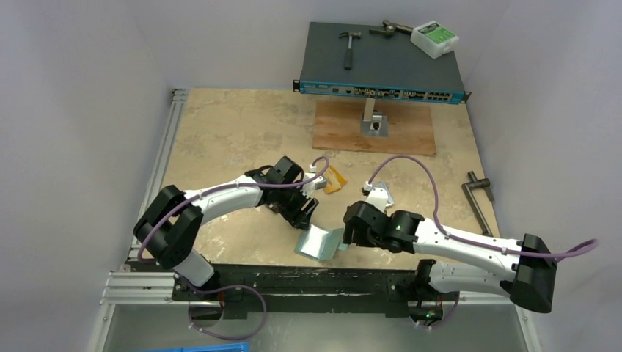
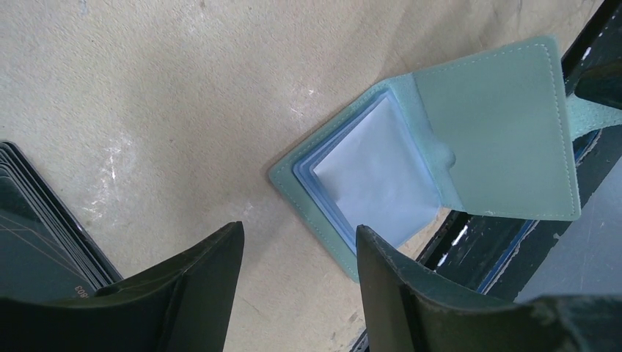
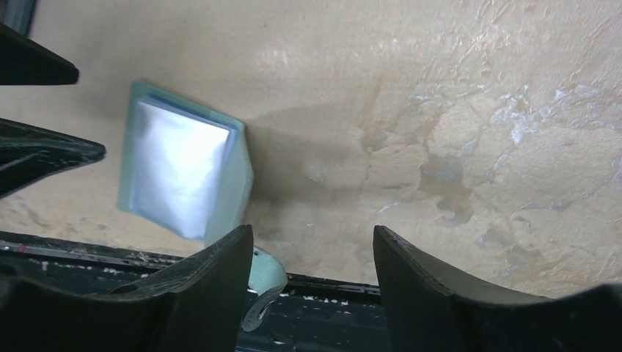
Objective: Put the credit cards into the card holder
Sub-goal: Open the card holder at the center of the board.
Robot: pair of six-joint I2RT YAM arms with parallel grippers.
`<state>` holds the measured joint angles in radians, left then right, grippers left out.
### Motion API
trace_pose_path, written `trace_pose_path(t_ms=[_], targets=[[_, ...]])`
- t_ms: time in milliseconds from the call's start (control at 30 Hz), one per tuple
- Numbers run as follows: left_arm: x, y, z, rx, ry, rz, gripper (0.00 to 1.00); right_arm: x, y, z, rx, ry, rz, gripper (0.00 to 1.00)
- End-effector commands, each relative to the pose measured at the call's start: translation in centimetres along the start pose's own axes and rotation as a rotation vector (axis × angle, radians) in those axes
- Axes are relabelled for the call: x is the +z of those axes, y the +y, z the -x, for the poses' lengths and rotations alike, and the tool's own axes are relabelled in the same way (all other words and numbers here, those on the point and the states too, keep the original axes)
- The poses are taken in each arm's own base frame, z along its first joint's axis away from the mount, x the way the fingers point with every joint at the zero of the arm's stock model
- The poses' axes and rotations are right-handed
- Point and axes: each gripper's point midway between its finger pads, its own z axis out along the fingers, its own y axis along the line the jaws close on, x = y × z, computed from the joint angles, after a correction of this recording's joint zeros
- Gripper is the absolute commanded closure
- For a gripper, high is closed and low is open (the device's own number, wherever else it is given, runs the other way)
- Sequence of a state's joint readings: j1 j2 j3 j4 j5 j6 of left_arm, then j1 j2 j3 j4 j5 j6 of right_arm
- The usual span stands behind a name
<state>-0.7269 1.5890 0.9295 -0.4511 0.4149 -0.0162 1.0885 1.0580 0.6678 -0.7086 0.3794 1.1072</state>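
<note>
The teal card holder (image 1: 320, 243) lies open at the table's near edge, pale blue lining up, between my two grippers. In the left wrist view its sleeves (image 2: 378, 176) face up and its cover flap (image 2: 499, 132) stands raised. My left gripper (image 2: 299, 235) is open and empty, just left of the holder. My right gripper (image 3: 314, 235) is open; the holder's snap tab (image 3: 268, 275) rests beside its left finger, not clamped. An orange card (image 1: 336, 178) and a silver-white card (image 1: 380, 196) lie on the table behind the grippers.
A black layered rectangle (image 2: 37, 242) lies left of my left gripper. A network switch (image 1: 381, 70) with a hammer (image 1: 348, 48) and a white box (image 1: 434, 38) stands at the back, behind a wooden board (image 1: 345, 130). A metal tool (image 1: 478, 199) lies at the right.
</note>
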Motion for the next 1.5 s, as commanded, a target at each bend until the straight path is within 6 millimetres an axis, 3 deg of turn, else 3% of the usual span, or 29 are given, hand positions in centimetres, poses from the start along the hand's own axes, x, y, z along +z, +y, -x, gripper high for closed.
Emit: trace_pose_path(t_ms=[0,233,367,600,767,1000,1067,1200,1333,1467], targets=[[-1.5,-0.5,2.3,0.024,-0.083,0.008,0.43,-1.6,1.3,3.1,-0.005,-0.099,0.009,0.41],[-1.3,-0.5,2.5,0.010,-0.082,0.009,0.42,-3.0,4.9,6.5,-0.043,-0.179,0.070,0.42],[-0.9,-0.6,2.4,-0.020,-0.061,-0.009,0.42,-3.0,7.0,7.0,-0.055,-0.192,0.140,0.49],[-0.2,-3.4,3.6,-0.035,-0.044,-0.066,0.41,-2.5,9.8,4.2,-0.105,-0.136,0.367,0.66],[0.6,-5.3,4.6,-0.047,-0.022,-0.114,0.41,-1.7,7.9,1.5,-0.112,-0.080,0.393,0.81],[3.7,-7.8,4.1,-0.074,0.079,-0.110,0.41,-4.4,4.6,2.4,-0.062,-0.138,0.384,0.81],[4.3,-8.2,4.3,-0.067,0.092,-0.098,0.42,-5.4,4.6,2.8,-0.065,-0.154,0.407,0.81],[5.9,-8.6,4.2,-0.058,0.114,-0.076,0.42,-6.9,6.4,2.6,-0.098,-0.135,0.508,0.80],[7.5,-7.5,3.9,-0.076,0.157,-0.036,0.42,-7.3,9.3,0.4,-0.206,-0.061,0.568,0.79],[7.9,-6.9,4.3,-0.072,0.146,-0.010,0.42,-5.4,10.6,-2.8,-0.336,-0.010,0.516,0.79]])
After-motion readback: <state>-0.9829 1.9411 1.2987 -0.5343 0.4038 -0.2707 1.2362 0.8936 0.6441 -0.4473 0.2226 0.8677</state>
